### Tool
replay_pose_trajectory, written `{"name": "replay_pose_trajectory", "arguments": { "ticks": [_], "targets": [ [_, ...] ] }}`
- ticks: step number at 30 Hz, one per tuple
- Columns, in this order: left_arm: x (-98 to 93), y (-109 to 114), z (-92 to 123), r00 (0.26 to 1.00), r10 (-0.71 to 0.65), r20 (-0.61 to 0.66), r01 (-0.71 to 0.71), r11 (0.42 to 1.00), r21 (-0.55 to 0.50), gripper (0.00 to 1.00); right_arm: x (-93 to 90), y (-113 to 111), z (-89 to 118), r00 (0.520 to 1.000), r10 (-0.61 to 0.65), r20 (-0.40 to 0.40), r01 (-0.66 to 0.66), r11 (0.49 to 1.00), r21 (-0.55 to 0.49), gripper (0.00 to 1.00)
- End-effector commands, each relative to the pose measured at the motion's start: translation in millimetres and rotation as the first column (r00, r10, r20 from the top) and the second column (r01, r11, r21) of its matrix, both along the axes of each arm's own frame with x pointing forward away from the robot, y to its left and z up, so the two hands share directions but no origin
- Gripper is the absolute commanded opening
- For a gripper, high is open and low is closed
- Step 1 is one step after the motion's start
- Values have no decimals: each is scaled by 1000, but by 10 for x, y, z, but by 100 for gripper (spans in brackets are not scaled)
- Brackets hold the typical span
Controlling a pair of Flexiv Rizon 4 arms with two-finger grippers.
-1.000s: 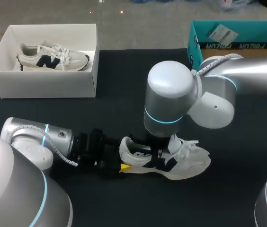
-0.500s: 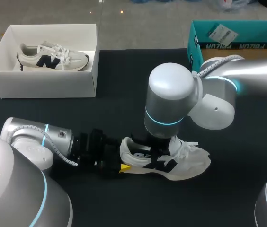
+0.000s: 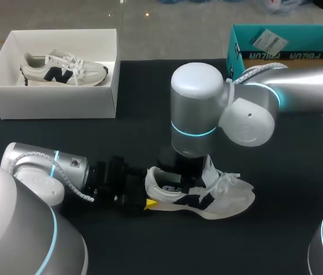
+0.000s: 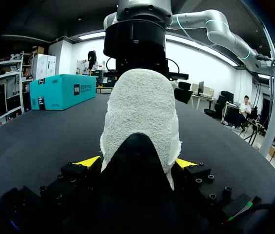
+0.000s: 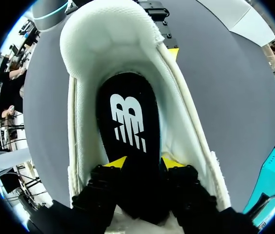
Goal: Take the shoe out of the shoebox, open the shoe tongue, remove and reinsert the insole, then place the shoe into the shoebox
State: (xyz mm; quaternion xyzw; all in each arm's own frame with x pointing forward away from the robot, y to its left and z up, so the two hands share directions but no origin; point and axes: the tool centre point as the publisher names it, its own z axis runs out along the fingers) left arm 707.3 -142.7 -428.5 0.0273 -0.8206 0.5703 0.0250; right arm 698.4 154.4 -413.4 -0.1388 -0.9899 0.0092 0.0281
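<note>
The white shoebox (image 3: pixel 52 103) sits well apart from your left pincer (image 4: pixel 137 163), which clamps the sneaker (image 3: pixel 207 197) by its heel. The sneaker's length runs straight ahead of it. Your right pincer (image 5: pixel 143 162), down inside, pinches the black insole (image 5: pixel 127 122) lengthwise ahead of its fingers.

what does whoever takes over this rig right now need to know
Left end effector: shut on the heel of the shoe, which lies on the table.
Right end effector: down in the shoe's opening, shut on the black insole; insole not yet out.
Shoebox: far left, holding a second shoe.
Done: shoe out; tongue appears lifted.
Left: pull insole out, reinsert it, return shoe to shoebox.
</note>
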Motion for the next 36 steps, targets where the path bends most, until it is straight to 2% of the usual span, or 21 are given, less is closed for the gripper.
{"name": "replay_pose_trajectory", "arguments": {
  "ticks": [1,2,3,12,17,24,28,36],
  "targets": [
    [-2,21,-14,1000,3,-1,-3,1000,2,0,-100,-19,-507,999,-16,-42,16,1000,-7,26],
    [-2,21,-14,1000,3,-1,-3,1000,2,0,-101,-38,-519,998,-23,-51,23,1000,-10,18],
    [-2,21,-14,1000,3,-1,-3,1000,2,0,-103,-55,-534,998,-28,-63,27,1000,-15,0],
    [-2,21,-14,1000,3,-1,-3,1000,2,0,-78,-100,-457,998,-35,-50,35,999,1,0],
    [-2,21,-14,1000,3,-1,-3,1000,2,0,-40,-115,-230,999,-37,-12,38,999,40,0],
    [-2,21,-14,1000,3,-1,-3,1000,2,0,7,-92,222,998,-1,63,-4,997,83,0],
    [-2,21,-14,1000,3,-1,-3,1000,2,0,29,-82,391,995,5,98,-17,992,122,0],
    [-2,21,-14,1000,3,-1,-3,1000,2,0,46,-74,514,993,2,119,-22,986,166,0]
  ]
}}
